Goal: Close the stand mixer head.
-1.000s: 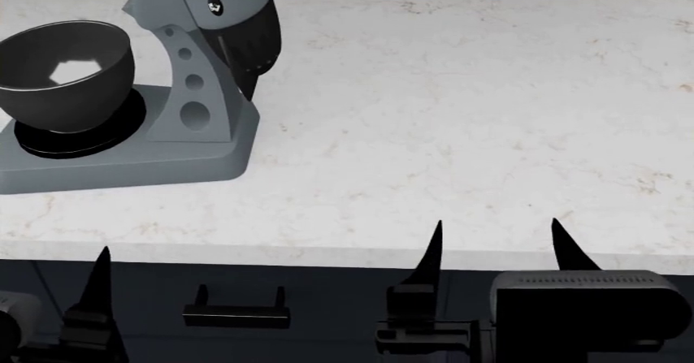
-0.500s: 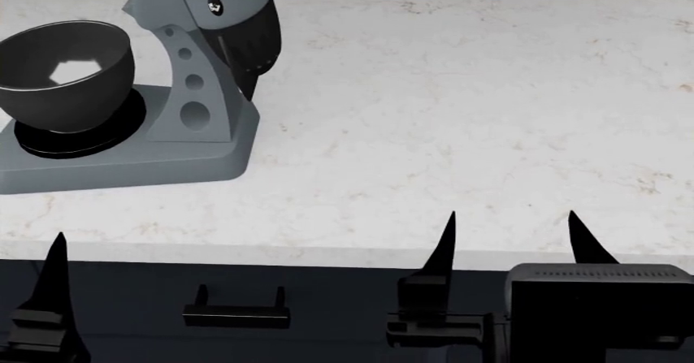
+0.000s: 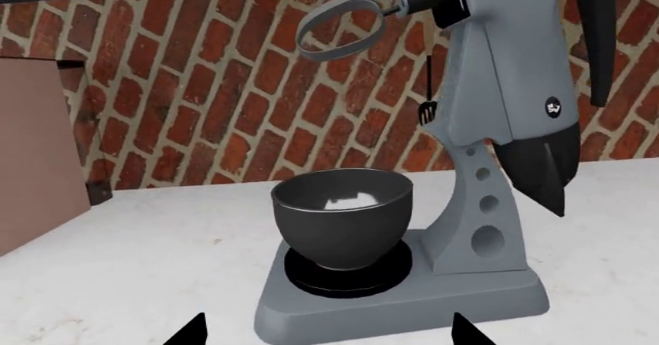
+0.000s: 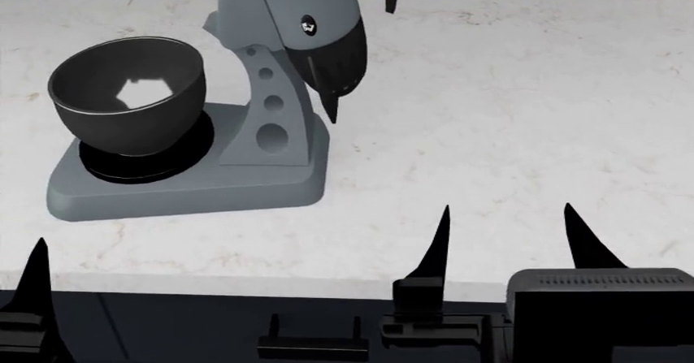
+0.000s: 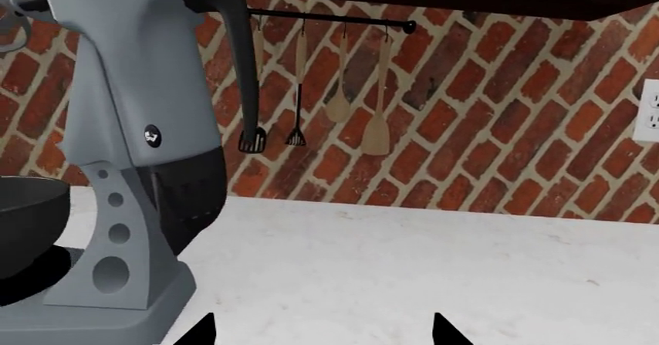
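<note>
Several utensils (image 5: 340, 82) hang behind stand mixer head (image 5: 123, 75) — tilted up.

A white marbled counter (image 4: 509, 119) is carrying one thing: the mixer, its flat grey base (image 4: 184, 192) sitting at about ten o'clock in the head view. A dark bowl (image 4: 128, 95) is standing on that base. A brick wall (image 5: 495, 113) is running along the counter's twelve o'clock edge.
</note>
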Motion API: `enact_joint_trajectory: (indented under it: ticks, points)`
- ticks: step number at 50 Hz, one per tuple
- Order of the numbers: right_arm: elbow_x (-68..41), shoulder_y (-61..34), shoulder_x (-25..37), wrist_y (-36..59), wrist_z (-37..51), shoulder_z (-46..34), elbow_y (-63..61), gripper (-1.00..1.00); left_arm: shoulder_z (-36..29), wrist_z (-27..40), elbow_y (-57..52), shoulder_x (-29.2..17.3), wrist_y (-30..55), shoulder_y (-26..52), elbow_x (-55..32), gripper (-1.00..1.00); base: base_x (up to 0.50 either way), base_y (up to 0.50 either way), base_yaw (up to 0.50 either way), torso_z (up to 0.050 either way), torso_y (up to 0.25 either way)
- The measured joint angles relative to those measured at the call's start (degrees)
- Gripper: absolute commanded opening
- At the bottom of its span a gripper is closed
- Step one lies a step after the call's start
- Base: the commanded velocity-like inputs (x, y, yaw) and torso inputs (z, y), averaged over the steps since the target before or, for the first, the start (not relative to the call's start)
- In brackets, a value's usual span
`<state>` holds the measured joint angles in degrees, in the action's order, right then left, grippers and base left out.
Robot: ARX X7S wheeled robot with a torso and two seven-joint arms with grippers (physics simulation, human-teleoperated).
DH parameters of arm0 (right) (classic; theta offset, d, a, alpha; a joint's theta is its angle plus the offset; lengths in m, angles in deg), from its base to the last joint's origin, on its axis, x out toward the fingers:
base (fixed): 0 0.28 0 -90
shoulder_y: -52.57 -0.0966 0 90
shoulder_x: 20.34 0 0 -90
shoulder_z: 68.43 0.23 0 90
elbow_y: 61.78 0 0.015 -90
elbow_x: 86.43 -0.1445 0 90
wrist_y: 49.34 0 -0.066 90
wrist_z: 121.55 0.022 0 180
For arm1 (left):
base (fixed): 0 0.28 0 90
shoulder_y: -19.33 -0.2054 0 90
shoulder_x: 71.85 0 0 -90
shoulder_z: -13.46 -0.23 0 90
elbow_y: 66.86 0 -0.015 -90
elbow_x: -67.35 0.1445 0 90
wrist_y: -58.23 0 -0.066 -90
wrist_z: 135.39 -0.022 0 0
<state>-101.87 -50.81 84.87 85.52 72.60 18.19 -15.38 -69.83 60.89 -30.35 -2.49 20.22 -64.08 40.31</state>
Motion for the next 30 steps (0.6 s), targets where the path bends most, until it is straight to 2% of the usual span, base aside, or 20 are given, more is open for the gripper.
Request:
enact_joint_trajectory:
  ticks: [30]
  points:
    - [0.97,0.02,2.27,-2.57,0.53,-0.05,-2.12,1.00,7.83,3.85,-4.74,-2.13,6.87,0.73,-8.83,1.00,0.37,0.05,0.00,0.000,0.000]
